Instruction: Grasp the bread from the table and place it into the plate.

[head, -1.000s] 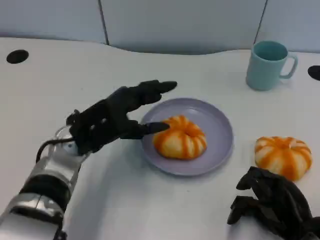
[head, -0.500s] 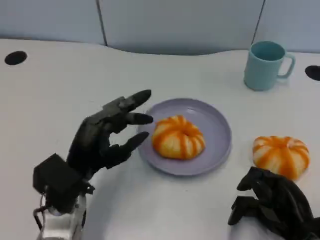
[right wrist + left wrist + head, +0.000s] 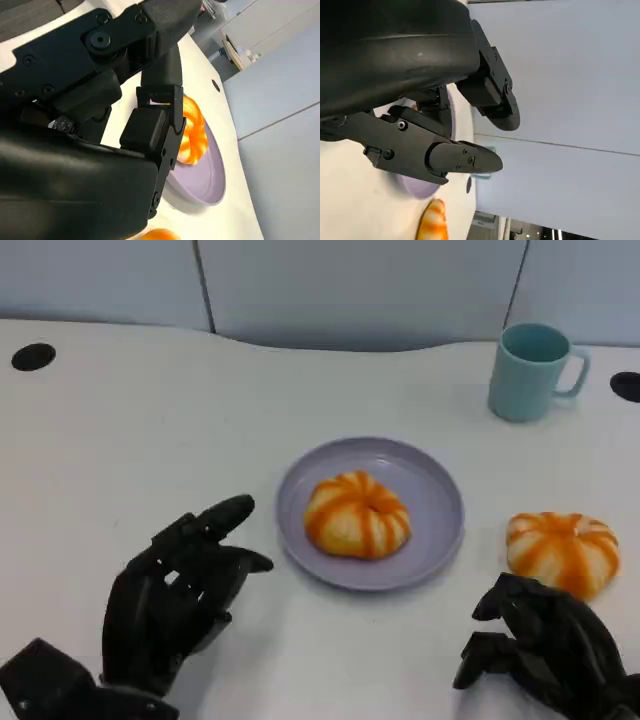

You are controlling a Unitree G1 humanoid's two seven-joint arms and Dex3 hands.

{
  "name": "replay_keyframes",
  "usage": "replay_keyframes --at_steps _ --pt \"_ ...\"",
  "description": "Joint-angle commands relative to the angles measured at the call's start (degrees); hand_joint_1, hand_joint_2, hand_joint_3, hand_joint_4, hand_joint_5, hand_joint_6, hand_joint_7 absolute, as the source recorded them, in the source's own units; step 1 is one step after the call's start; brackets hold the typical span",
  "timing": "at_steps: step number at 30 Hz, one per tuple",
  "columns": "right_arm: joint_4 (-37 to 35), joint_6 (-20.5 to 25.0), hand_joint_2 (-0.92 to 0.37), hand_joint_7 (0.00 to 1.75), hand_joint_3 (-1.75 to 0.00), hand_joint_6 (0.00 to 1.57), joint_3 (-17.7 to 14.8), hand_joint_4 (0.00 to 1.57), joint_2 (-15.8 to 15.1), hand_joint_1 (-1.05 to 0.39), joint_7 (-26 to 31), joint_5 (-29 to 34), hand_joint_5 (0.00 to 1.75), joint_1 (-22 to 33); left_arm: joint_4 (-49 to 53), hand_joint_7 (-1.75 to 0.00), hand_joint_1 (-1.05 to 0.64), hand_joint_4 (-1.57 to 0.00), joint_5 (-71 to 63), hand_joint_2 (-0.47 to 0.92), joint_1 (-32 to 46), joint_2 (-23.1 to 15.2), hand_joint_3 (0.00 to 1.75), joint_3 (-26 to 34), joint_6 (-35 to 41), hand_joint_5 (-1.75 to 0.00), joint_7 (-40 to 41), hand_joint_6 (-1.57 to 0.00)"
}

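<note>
An orange-striped bread (image 3: 357, 513) (image 3: 194, 131) lies in the middle of the lavender plate (image 3: 440, 490) (image 3: 212, 183). A second bread (image 3: 563, 552) of the same kind sits on the table right of the plate. My left hand (image 3: 175, 595) (image 3: 427, 145) is at the lower left, a short way left of the plate, fingers spread and holding nothing. My right hand (image 3: 540, 650) (image 3: 125, 100) rests at the lower right, just in front of the second bread, with loosely bent fingers and nothing in them.
A teal mug (image 3: 532, 370) stands at the back right. Two black round holes (image 3: 33, 357) (image 3: 627, 385) mark the white table near its far left and far right. A grey-blue wall runs behind the table.
My left hand has drawn back from the plate's left rim toward me, down to the lower left. The bread stays in the plate. The right hand has not moved.
</note>
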State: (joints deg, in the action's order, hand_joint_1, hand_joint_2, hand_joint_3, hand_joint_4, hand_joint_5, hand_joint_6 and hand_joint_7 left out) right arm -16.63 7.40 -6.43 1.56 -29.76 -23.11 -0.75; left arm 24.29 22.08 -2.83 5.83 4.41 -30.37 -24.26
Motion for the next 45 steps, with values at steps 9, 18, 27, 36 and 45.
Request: replay_keyframes --at_steps 9,18,27,36,45 --pt "-2.1 -0.8 -0.76 0.76 0.00 1.29 -1.0 1.48 -1.3 -0.88 -0.8 -0.4 0.75 -0.9 -1.2 -0.65 -0.42 -0.58 0.3 0.92 2.1 -0.6 0.28 4.3 5.0 -1.37 2.1 -0.63" --pt "-1.3 -1.3 -0.77 0.79 -0.01 1.26 -1.0 1.48 -1.9 -0.88 -1.1 0.1 0.74 -0.2 -1.8 -0.59 -0.42 -0.68 0.5 0.92 2.9 -1.2 0.23 5.0 9.0 -1.37 0.7 -0.70" --pt "-0.7 -0.8 -0.77 0.81 0.00 1.25 -1.3 1.47 -1.9 -0.87 -0.8 -0.4 0.75 -0.1 -3.5 -0.62 -0.42 -0.69 0.2 0.92 4.7 -1.5 0.23 4.8 12.6 -1.38 1.4 -0.77" --pt "-0.6 -0.1 -0.78 0.81 0.00 1.25 -1.7 1.46 -2.2 -0.88 -1.0 -0.8 0.78 -0.7 -8.2 -0.69 -0.44 -0.66 0.5 0.92 7.3 -2.3 0.28 4.8 19.3 -1.42 1.4 -0.71" --pt "-0.2 0.7 -0.78 0.85 0.00 1.22 -1.6 1.44 -2.2 -0.87 -0.4 -0.4 0.80 -0.7 -9.4 -0.82 -0.50 -0.69 -0.6 0.92 7.0 -3.4 0.35 4.7 22.7 -1.43 2.1 -0.74"
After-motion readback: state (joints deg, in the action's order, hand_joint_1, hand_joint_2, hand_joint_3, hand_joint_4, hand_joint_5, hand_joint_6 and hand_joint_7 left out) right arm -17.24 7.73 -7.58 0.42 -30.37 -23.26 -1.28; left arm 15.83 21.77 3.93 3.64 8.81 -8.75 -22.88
